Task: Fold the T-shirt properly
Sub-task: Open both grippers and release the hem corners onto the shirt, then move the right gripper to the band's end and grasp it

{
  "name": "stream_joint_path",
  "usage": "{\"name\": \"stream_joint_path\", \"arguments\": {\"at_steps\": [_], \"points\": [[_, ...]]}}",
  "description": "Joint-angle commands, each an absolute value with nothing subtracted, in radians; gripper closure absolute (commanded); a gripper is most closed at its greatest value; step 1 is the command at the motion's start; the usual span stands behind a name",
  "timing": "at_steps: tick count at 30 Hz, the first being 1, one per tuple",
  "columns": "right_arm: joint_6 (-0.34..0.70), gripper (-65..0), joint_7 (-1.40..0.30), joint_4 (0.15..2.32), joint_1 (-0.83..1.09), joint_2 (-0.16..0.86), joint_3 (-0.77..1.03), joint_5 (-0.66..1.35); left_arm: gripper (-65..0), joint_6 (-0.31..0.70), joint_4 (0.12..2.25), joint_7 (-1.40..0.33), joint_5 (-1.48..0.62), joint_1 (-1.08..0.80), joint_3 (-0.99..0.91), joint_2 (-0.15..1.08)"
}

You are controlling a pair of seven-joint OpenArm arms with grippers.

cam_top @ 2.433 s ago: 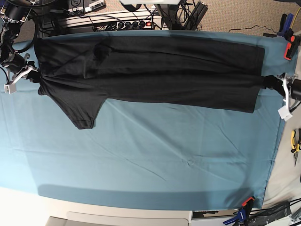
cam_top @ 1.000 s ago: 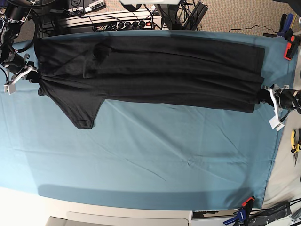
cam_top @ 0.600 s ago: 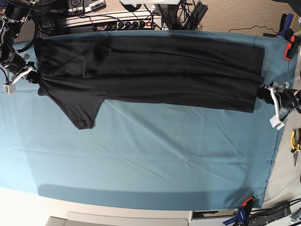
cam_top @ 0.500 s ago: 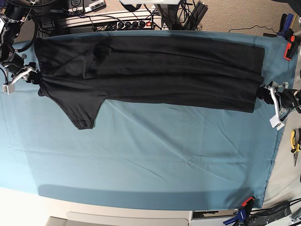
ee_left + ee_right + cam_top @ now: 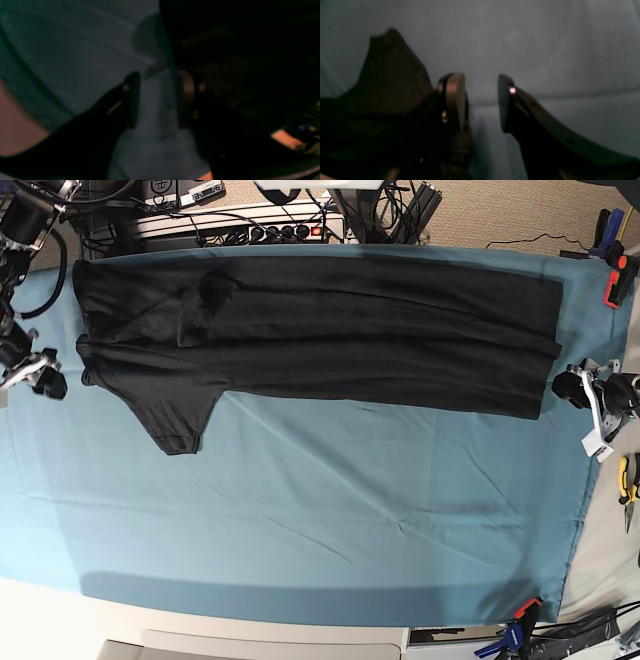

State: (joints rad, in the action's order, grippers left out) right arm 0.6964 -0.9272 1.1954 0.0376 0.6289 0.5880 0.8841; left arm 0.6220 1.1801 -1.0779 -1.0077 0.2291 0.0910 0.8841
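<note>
clearly both grippers, left gripper (image 5: 568, 386) and right gripper (image 5: 48, 379), are spread and empty beside the t-shirt (image 5: 330, 330); the loose sleeve could be snagged, spoiling the fold.

Large black cotton T-shirt (image 5: 330, 330) lies lengthwise along far half of teal-clothed table (image 5: 330, 520); left gripper (image 5: 570, 388) just off one end, right gripper (image 5: 48, 380) off the other.

Both arms are black with white plastic brackets near the wrists. The left gripper (image 5: 156, 100) has dark, flat, rounded-tip fingers (image 5: 131, 100) with small screws. The right gripper (image 5: 480, 102) looks alike, its fingers (image 5: 456, 100) faced with tan pads.
</note>
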Motion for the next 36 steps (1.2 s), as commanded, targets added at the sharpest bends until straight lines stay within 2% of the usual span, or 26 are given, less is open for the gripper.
{"name": "stream_joint_path", "arguments": {"at_steps": [1,9,17,21,27,29,32,36], "points": [[0.698,-22.6,-0.905,1.210,0.014,0.663,0.598,0.901,-24.9,0.625,1.190,-1.059,-0.999,0.250,0.078,0.914],[0.698,-22.6,-0.905,1.210,-0.044,0.659,0.596,0.881,-24.9,0.616,1.190,-1.015,-0.934,0.250,0.037,0.914],[0.698,-22.6,-0.900,1.209,-0.107,0.614,0.596,0.814,-24.9,0.598,1.190,-1.008,-0.934,0.249,-0.215,0.913],[0.698,-22.6,-0.892,1.208,-0.149,0.588,0.584,0.806,-24.9,0.598,1.189,-1.008,-0.935,0.249,-0.273,0.912],[0.697,-22.6,-0.806,1.199,-0.228,0.534,0.480,0.654,-24.9,0.582,1.189,-1.009,-0.934,0.246,-0.273,0.913],[0.670,-22.6,-0.808,1.169,-0.260,0.519,0.441,0.623,-24.9,0.580,1.189,-1.010,-0.934,0.246,-0.273,0.915],[0.556,-26.3,-0.848,1.072,-0.332,0.495,0.430,0.621,-24.9,0.579,1.189,-1.016,-0.923,0.243,-0.273,0.915],[0.557,-26.4,-0.916,0.889,-0.429,0.476,0.495,0.749,-24.9,0.575,1.188,-1.015,-0.915,0.231,-0.273,0.915]]}}
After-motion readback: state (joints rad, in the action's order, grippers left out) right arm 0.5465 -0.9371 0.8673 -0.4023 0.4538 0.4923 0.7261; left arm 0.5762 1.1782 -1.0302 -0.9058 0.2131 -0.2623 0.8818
